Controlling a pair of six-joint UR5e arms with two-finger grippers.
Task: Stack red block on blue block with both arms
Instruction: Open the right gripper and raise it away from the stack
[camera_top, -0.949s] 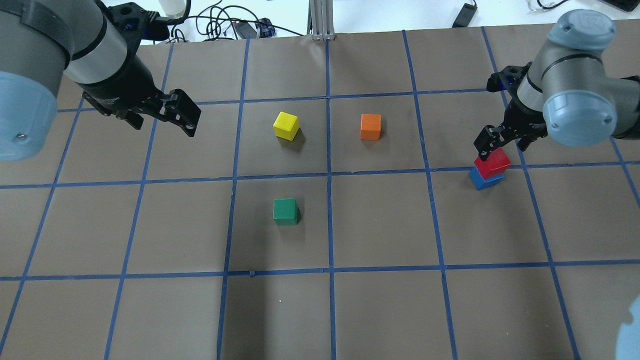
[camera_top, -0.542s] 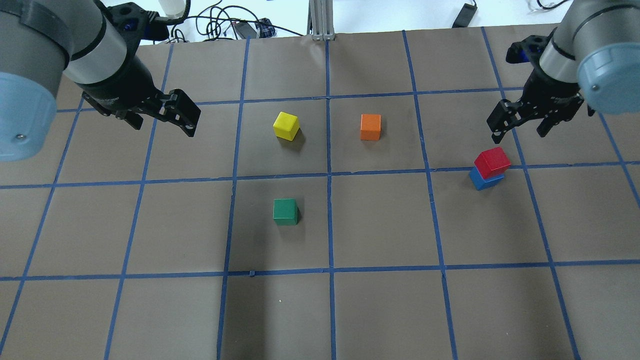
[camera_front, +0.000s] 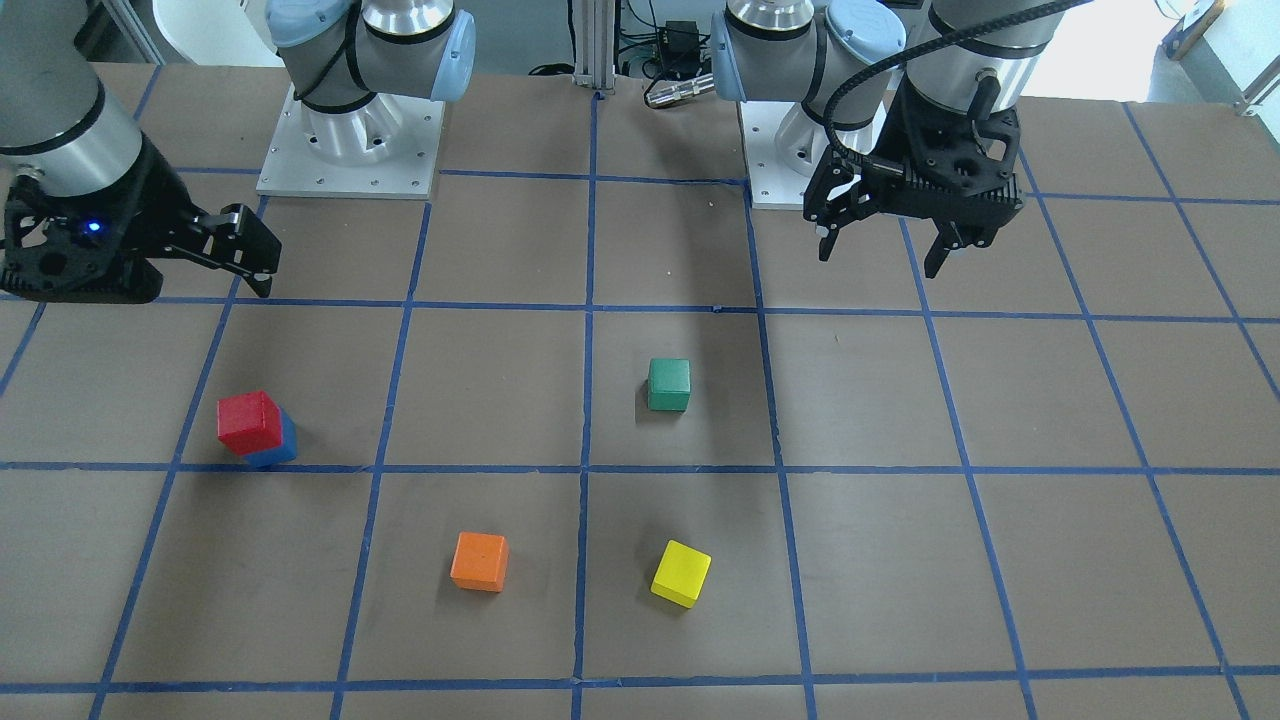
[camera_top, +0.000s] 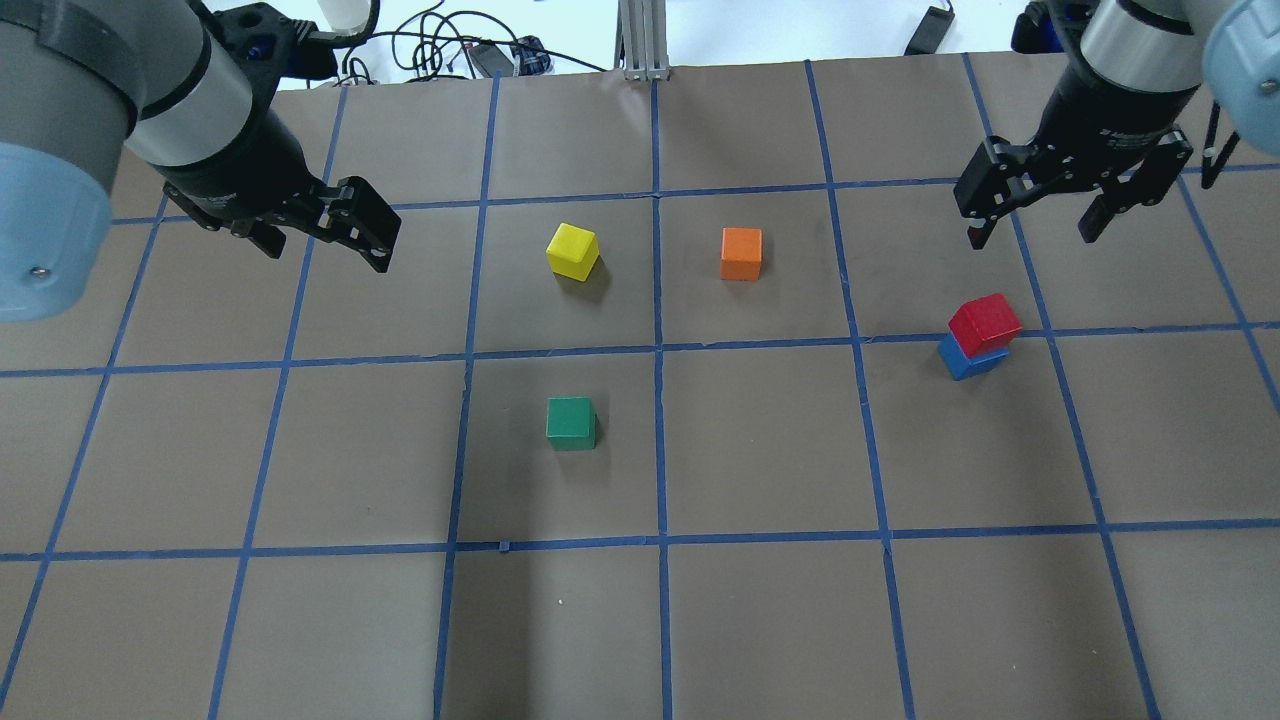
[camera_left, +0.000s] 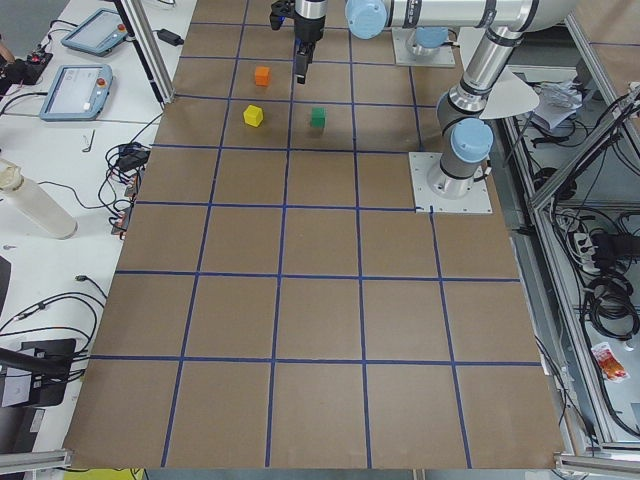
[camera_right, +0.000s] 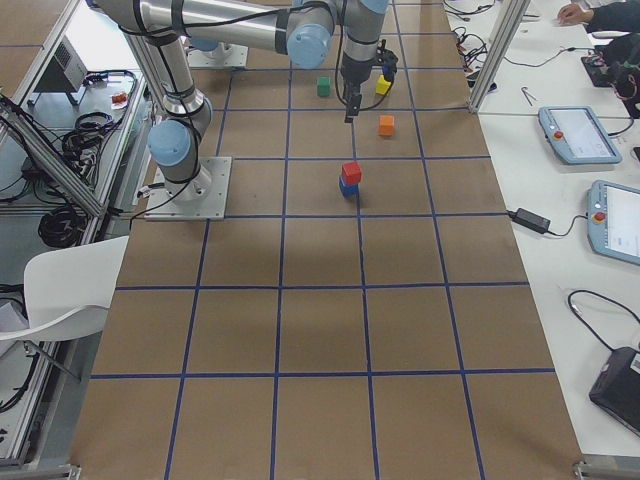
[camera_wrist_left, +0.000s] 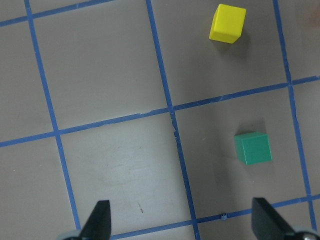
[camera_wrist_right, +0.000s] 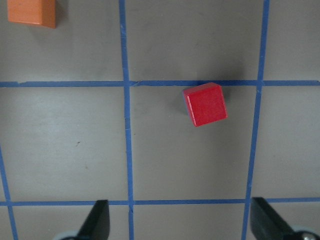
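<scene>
Brown paper-covered table (camera_top: 760, 620), marked into squares by blue tape, with five cubes on it. Red block (camera_top: 985, 324) sits on top of the blue block (camera_top: 962, 362) at the right side of the overhead view, just on the near side of a cross-table tape line. The top cube is turned a little against the lower one, so a blue edge and corner show to the left and near side. From the right wrist camera the red cube covers nearly all of the blue. Right gripper (camera_top: 1032, 232) hangs above the table farther back than the stack and well apart from it, jaws spread wide, nothing between them. Left gripper (camera_front: 879, 262) hangs over bare paper at the far left of the overhead view, jaws likewise spread wide and empty. Yellow block (camera_top: 573, 250) and orange block (camera_top: 741, 253) lie side by side mid-table, apart from each other. Green block (camera_top: 571, 422) lies nearer, in the square below the yellow one. All three are single cubes, flat on the paper.
</scene>
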